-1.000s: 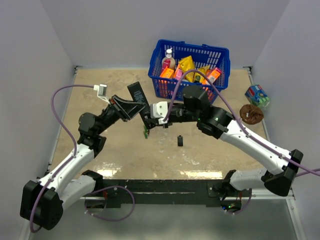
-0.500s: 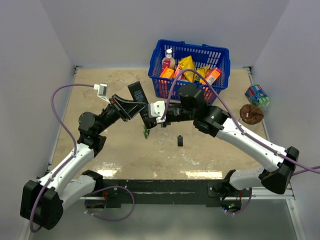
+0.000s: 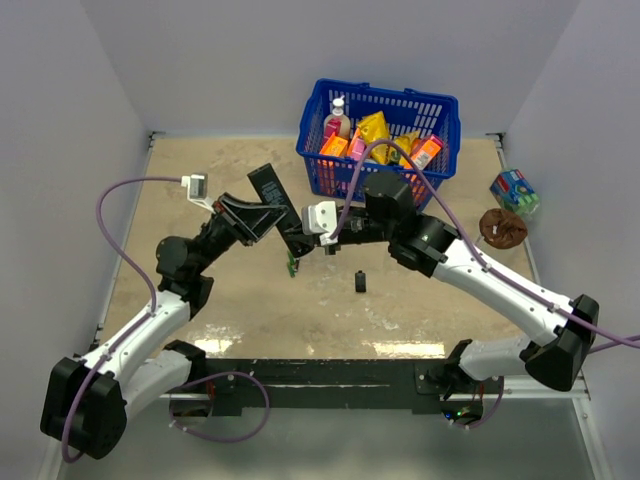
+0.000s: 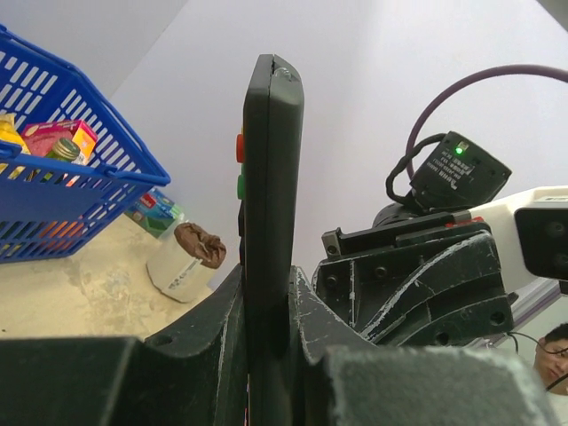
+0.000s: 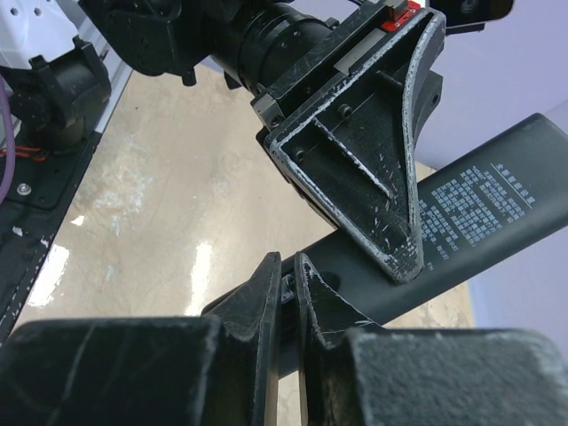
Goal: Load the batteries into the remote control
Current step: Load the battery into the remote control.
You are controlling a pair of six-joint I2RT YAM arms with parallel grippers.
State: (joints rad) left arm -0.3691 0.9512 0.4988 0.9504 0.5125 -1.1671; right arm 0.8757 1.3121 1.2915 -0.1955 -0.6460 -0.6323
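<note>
Pincers meet above the middle of the sandy tabletop (image 3: 245, 300), each working at the same object. The left pincer (image 4: 268, 297) is clamped on a slim black rectangular plastic remote control (image 3: 272, 190), which it holds off the surface. In the left wrist view the bar stands edge-on between the two fingers, with a red and a green button showing on its side. From overhead, the remote control slants from an upper end pointing towards the far edge down to a lower end nearer the arms.

The right pincer (image 5: 286, 271) has its fingers pressed almost together, leaving only a thin slit. Its tips sit against the back of the remote control, near the lower end, away from the printed label text that faces the right wrist camera. Whether anything is caught in that slit cannot be told.

A slim green cylinder (image 3: 291, 265) shows just below the remote's lower end; whether it lies on the tabletop or hangs above it is unclear. A small black block (image 3: 360, 281) stands on the surface nearby, apart from both pincers. A blue plastic basket (image 3: 385, 88) of bright packets sits at the far edge, and a brown lump (image 3: 503, 228) and a colourful small box (image 3: 515, 190) lie by the right edge.
</note>
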